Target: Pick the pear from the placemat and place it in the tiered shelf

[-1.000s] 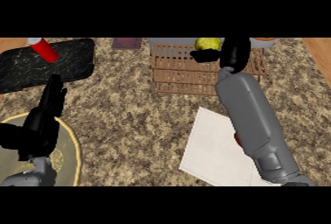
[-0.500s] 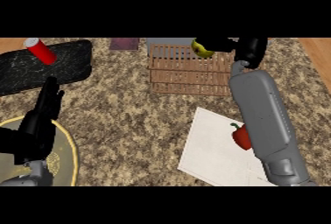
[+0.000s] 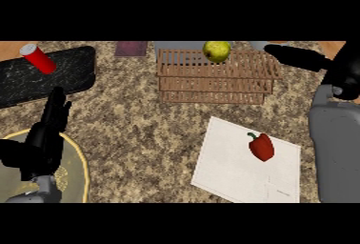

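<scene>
Head view is showing the pear (image 3: 217, 50) lying on the top level of the tiered shelf (image 3: 215, 81), no longer held as it was half a second ago. The right hand (image 3: 309, 58) is now drawing away to the right of the shelf, its fingers open and holding nothing. The placing seems done. The left hand (image 3: 44, 138) is resting open at the left, over a yellow plate (image 3: 77, 176). A red pepper (image 3: 262, 146) is lying on the white placemat (image 3: 232, 171).
</scene>
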You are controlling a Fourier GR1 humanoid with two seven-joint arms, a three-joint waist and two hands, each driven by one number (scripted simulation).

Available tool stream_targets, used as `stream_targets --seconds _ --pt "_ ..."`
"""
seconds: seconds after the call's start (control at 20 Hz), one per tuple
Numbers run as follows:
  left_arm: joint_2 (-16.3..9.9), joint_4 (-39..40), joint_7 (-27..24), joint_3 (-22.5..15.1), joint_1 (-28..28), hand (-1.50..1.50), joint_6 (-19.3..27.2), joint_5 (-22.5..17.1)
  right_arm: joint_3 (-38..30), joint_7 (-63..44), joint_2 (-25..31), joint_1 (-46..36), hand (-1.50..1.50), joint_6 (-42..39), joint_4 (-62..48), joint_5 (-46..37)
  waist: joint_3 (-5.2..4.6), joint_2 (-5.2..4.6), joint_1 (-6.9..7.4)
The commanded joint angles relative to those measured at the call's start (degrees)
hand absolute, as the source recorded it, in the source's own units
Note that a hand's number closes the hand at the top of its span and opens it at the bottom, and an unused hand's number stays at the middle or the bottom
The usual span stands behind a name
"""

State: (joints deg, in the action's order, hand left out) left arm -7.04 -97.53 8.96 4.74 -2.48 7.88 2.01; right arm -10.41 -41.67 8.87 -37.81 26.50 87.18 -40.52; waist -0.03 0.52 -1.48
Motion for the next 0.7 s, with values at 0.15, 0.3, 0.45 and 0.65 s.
stream_targets --seconds 0.15,0.3,0.45,0.65 --pt "-0.81 -3.3 0.06 0.33 2.77 0.0 -1.87 -1.1 -3.82 -4.87 4.81 17.17 -1.5 -9.77 22.67 7.44 0.04 -0.19 0.73" --pt "-0.48 1.59 1.63 0.81 -3.96 0.0 -0.61 -0.7 -7.61 -2.68 7.29 22.19 -1.5 -14.39 28.27 15.59 0.05 -0.31 0.45" --pt "-0.78 -4.04 2.26 0.1 0.79 0.0 -1.09 -0.14 -14.11 0.82 10.33 25.84 -1.5 -17.29 29.11 23.12 0.07 -0.32 1.02" --pt "-1.86 -1.03 -1.43 2.58 2.31 0.0 -4.47 -2.98 -14.7 -0.73 8.84 29.44 -1.5 -18.12 35.85 23.99 0.03 -0.42 1.29"
